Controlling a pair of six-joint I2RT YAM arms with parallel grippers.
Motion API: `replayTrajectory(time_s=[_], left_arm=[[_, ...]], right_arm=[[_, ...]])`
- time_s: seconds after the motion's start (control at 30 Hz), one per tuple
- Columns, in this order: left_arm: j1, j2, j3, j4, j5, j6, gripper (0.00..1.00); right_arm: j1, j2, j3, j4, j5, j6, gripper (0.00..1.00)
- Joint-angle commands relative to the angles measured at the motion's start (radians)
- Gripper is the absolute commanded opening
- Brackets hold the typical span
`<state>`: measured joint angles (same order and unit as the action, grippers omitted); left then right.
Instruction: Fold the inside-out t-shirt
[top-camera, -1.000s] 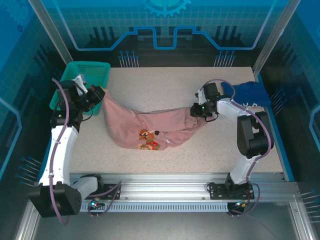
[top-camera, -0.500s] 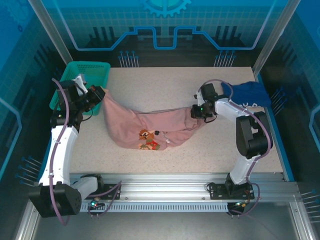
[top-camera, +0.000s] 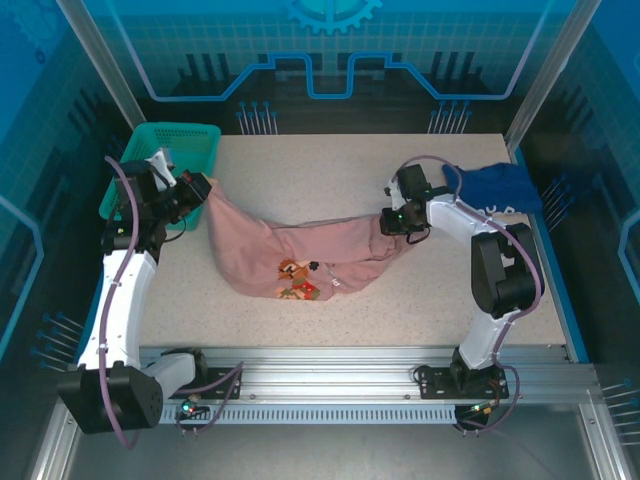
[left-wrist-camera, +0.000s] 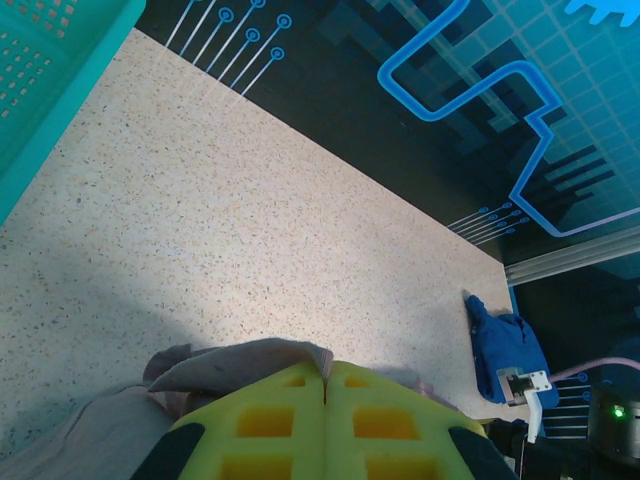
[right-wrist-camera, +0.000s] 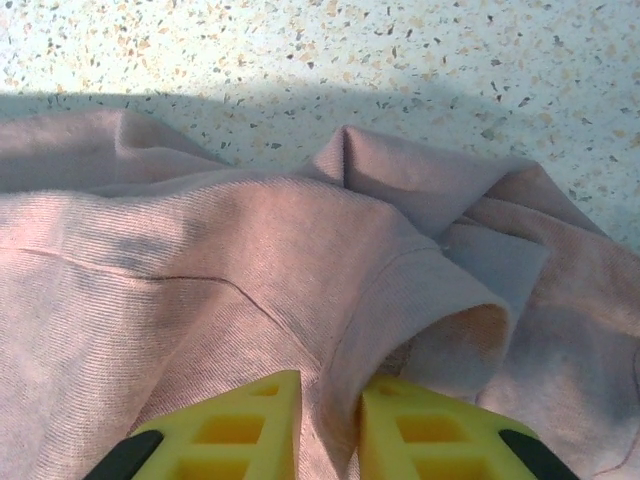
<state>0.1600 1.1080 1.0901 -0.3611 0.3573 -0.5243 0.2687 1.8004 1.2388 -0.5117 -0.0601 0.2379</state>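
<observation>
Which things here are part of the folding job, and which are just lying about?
Job: pink shirt; left gripper and right gripper, both shut on it.
Lying about: blue shirt; basket.

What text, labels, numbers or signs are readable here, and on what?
No readable text in any view.
Print patch on the pink t-shirt: multicoloured, too small to read.
White tag beside the patch: too small to read.
Blue shirt: no lettering can be made out.
Backdrop panels: gear and circuit-line graphics, no words.
</observation>
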Motion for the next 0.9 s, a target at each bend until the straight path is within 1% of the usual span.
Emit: replayTrajectory(time_s=[0.0, 0.33, 0.37, 0.47, 0.53, 0.6, 0.73, 0.87], left_arm=[[0.010, 0.003, -0.004, 0.012, 0.027, 0.015, 0.00], [0.010, 0.003, -0.004, 0.015, 0.031, 0.014, 0.00], [0.010, 0.003, -0.004, 0.015, 0.031, 0.013, 0.00], [0.010, 0.002, -0.002, 0.012, 0.031, 0.013, 0.00], [0.010, 0.000, 0.007, 0.005, 0.025, 0.018, 0.00], [0.012, -0.007, 0.019, 0.000, 0.019, 0.023, 0.00], [0.029, -0.043, 0.039, 0.026, 0.010, 0.003, 0.00], [0.039, -0.071, 0.059, 0.055, 0.004, -0.025, 0.00]], right_arm=[[0.013, 0.005, 0.022, -0.015, -0.014, -0.007, 0.17], [0.015, 0.019, -0.004, 0.001, -0.014, -0.002, 0.13], [0.012, 0.023, -0.001, 0.000, -0.014, -0.003, 0.12], [0.007, 0.008, 0.001, -0.001, -0.018, -0.003, 0.03], [-0.005, -0.047, -0.004, 0.006, -0.032, -0.007, 0.00], [-0.032, -0.140, -0.009, 0.019, -0.059, -0.010, 0.00], [-0.122, -0.363, -0.052, 0.115, -0.187, 0.017, 0.00], [-0.185, -0.479, -0.077, 0.162, -0.292, 0.052, 0.00]])
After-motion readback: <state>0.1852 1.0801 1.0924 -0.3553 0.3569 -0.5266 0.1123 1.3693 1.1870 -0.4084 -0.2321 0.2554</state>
